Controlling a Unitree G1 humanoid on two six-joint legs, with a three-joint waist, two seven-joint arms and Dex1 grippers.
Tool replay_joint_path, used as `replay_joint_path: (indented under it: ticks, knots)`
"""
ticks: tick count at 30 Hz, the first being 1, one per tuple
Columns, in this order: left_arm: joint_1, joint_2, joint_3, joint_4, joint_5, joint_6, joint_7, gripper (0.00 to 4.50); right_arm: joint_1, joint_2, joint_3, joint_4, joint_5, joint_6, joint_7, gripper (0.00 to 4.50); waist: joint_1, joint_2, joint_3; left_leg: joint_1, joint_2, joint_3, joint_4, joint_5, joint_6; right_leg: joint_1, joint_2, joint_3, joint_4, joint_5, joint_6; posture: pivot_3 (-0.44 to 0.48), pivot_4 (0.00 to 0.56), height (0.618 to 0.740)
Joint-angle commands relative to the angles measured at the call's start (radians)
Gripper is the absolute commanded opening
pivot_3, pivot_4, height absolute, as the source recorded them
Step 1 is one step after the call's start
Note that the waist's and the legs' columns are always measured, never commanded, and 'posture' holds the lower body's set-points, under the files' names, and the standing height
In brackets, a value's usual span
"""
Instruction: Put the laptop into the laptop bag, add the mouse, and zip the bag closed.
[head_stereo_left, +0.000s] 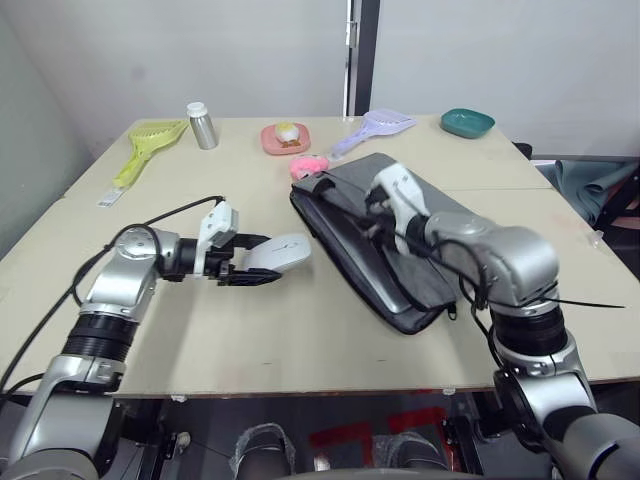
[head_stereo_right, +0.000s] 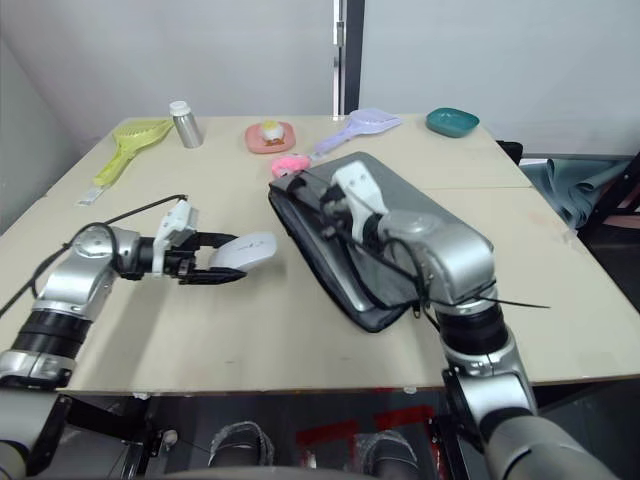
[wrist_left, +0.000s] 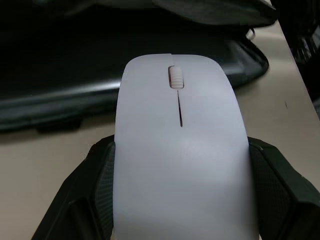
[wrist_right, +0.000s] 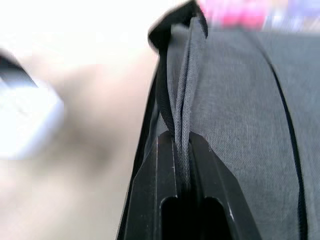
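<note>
Two grips matter here: the left gripper (head_stereo_left: 262, 262) clasps the smooth white mouse (head_stereo_left: 279, 252) by its sides just above the counter (head_stereo_left: 300, 340), its long axis pointing toward the bag's open edge nearby to the right. Beyond, the right gripper (wrist_right: 183, 150) pinches the edge of the grey fabric laptop bag (head_stereo_left: 400, 230); whether the laptop lies inside is not visible.

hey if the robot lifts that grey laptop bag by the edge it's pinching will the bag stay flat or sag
Probably sag: the laptop bag is fabric, and its edge folds between the right gripper fingers. Whatever is inside may stiffen the middle. The thin fold could slip.
</note>
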Motion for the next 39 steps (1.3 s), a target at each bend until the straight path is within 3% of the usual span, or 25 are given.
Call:
replay_joint_path:
  ticks: [1,7,14,21,23,25,33,39]
  knots:
    - [-0.032,-0.043,-0.013,-0.07,0.001,0.089,0.114,2.86,-0.067,0.052,-0.108,-0.054,0.042,-0.015,-0.014,0.04,0.001,0.0,0.0,0.0,0.001,0.0,0.0,0.0,0.0,0.0,0.0,0.0,0.0,0.0,0.0,0.0,0.15,0.74]
    - [-0.108,-0.172,-0.039,-0.057,0.043,0.204,0.344,2.86,-0.117,0.127,-0.222,-0.069,0.109,0.009,-0.016,0.04,0.004,0.0,0.0,-0.002,0.001,-0.001,0.001,0.0,-0.001,-0.001,0.001,0.0,0.0,0.0,0.0,0.0,0.15,0.74]
    - [-0.165,-0.267,-0.145,-0.023,0.134,0.207,0.446,2.86,-0.101,0.142,-0.203,-0.055,0.117,0.016,-0.028,0.04,0.004,0.001,0.0,-0.002,0.003,-0.001,0.0,0.001,-0.003,-0.001,0.003,0.0,-0.001,0.0,0.0,0.0,0.15,0.74]
    - [-0.187,-0.308,-0.18,0.031,0.211,0.175,0.53,2.86,-0.085,0.135,-0.181,-0.05,0.114,0.002,-0.034,0.04,0.004,0.001,0.0,-0.002,0.004,-0.001,0.0,0.001,-0.003,-0.001,0.004,0.0,-0.001,0.001,0.001,0.0,0.15,0.74]
    - [-0.18,-0.321,-0.172,0.029,0.207,0.166,0.537,3.94,-0.082,0.133,-0.181,-0.05,0.115,0.0,-0.033,0.0,0.005,0.001,0.0,-0.002,0.004,-0.001,0.0,0.001,-0.003,-0.001,0.004,0.0,-0.001,0.001,0.001,0.0,0.15,0.74]
    - [-0.175,-0.326,-0.169,0.023,0.205,0.157,0.54,4.46,-0.081,0.132,-0.182,-0.049,0.115,-0.002,-0.033,0.0,0.007,0.001,0.0,-0.002,0.004,-0.001,0.0,0.001,-0.003,-0.001,0.004,0.0,-0.001,0.001,0.001,0.0,0.15,0.74]
    - [-0.076,-0.297,-0.142,-0.154,0.104,0.201,0.464,4.46,-0.066,0.117,-0.183,-0.044,0.119,0.001,-0.032,0.0,0.007,0.001,0.0,-0.002,0.004,-0.001,0.001,0.001,-0.003,-0.001,0.004,0.0,-0.001,0.001,0.001,0.0,0.15,0.74]
    - [0.003,-0.195,-0.11,-0.246,0.082,0.199,0.415,4.46,-0.063,0.108,-0.177,-0.036,0.127,-0.003,-0.035,0.0,0.006,0.001,0.001,-0.002,0.005,-0.001,0.001,0.001,-0.003,-0.001,0.004,0.0,-0.001,0.001,0.001,0.0,0.15,0.74]
